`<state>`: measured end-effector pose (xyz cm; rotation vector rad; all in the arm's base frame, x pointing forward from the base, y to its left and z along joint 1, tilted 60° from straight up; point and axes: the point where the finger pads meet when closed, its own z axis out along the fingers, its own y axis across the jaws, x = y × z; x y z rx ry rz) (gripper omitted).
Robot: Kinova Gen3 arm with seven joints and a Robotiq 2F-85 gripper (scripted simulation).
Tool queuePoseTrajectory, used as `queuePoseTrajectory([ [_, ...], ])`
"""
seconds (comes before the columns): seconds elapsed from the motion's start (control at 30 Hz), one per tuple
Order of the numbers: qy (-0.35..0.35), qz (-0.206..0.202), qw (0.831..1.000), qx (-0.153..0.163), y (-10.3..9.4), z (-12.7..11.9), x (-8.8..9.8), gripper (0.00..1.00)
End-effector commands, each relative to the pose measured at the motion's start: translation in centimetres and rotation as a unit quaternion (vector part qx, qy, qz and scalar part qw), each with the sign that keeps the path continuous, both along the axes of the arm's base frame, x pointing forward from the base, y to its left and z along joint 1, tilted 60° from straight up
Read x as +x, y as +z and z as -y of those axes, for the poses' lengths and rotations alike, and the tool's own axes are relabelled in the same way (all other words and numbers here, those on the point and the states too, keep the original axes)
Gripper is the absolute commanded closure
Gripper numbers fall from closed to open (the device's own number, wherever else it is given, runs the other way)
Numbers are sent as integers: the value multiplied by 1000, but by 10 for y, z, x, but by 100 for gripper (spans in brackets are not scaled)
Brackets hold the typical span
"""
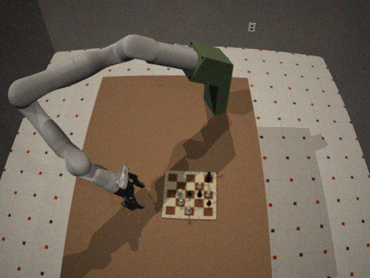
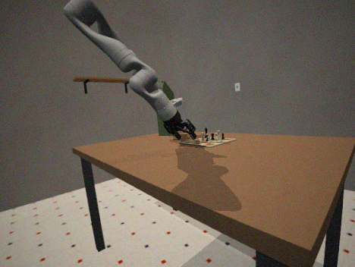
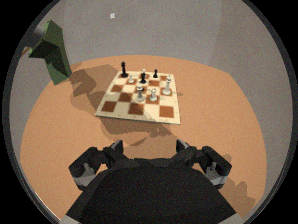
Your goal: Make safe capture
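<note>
Fingers [image 1: 139, 196] [image 2: 186, 138] stood wide open, nothing gripped, at the chessboard's [image 1: 163, 213] [image 2: 208, 146] [image 3: 100, 116] nine o'clock in top view, above worktop [image 1: 130, 118] [image 2: 246, 171] [image 3: 225, 125].

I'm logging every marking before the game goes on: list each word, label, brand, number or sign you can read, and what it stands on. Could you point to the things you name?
No text can be read for certain.
Board [image 1: 168, 216] [image 3: 99, 114]: faint marks along its edge, too small and blurred to read.
Arm [image 1: 79, 65] [image 2: 102, 43]: no legible brand or label.
Gripper [image 1: 139, 196] [image 2: 186, 138] [image 3: 149, 146]: no legible lettering.
</note>
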<state>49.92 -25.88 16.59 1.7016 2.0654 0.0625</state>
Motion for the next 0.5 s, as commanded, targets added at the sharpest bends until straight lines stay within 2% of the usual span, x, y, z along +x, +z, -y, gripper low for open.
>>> queuePoseTrajectory([
  [0.0, -10, 5, 1000, 1, 0, 2, 0, 0],
  [0.47, -27, 13, 1000, 0, 1, 11, -2, 0],
])
